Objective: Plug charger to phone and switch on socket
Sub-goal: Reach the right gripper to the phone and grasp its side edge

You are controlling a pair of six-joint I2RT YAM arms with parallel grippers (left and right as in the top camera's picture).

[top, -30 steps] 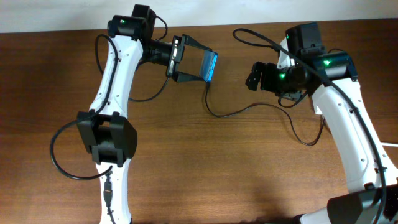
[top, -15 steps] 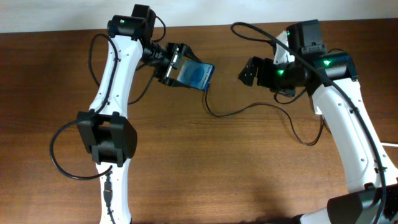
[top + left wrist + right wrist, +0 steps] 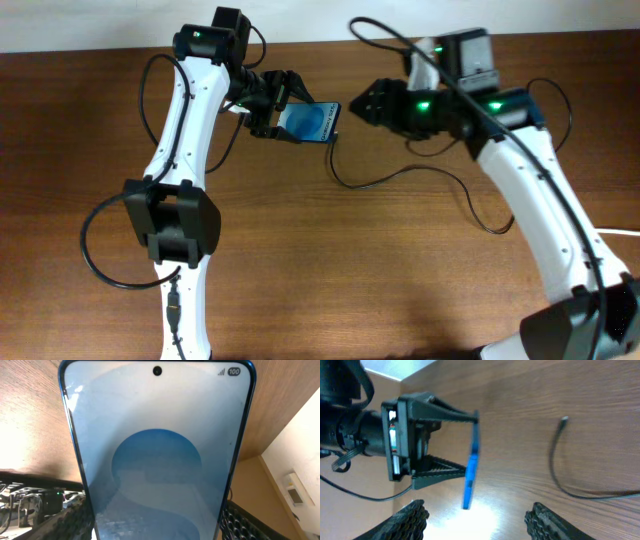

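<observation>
On the table [image 3: 300, 280] the charger [image 3: 395, 174] lies loose. Its cable curls left, then far, and ends in a plug tip [image 3: 563, 420] just on the near side of the phone's right end. The phone [image 3: 310, 122] is pinched in the left gripper [image 3: 290, 118], lifted, screen up, its long axis running left to right. The right gripper [image 3: 360, 102], fingers spread and empty, hangs just right of the phone and is the closer one to the tip. Half a second ago it stood farther right. The socket shows in no view.

Dark wooden table [image 3: 380, 270], pale wall [image 3: 90, 20]
</observation>
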